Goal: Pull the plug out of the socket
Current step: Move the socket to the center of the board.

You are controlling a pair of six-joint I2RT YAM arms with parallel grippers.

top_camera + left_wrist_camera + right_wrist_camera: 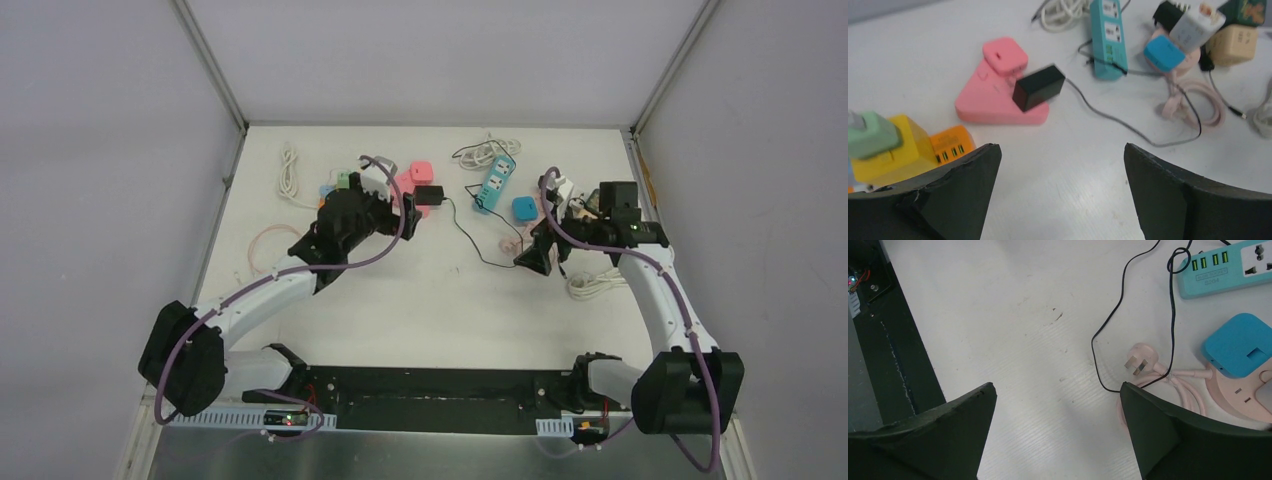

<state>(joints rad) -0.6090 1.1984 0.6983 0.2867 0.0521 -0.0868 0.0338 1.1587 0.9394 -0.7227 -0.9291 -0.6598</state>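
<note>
A black plug (1038,87) with a thin black cord sits in a pink triangular socket (993,100), beside a pink cube plug (1005,55). In the top view the black plug (430,195) lies at the back centre. My left gripper (1062,147) is open and empty, hovering just short of the pink socket; in the top view the left gripper (410,215) is next to the plug. My right gripper (1057,386) is open and empty over bare table, beside a pink cable with its loose plug (1140,360). In the top view the right gripper (530,258) is at centre right.
A teal power strip (496,183) and a blue cube adapter (524,207) lie at the back right. A yellow cube with a green plug (893,145) and an orange USB block (950,144) sit left of the pink socket. White cable coils lie at back left (289,172) and right (597,285).
</note>
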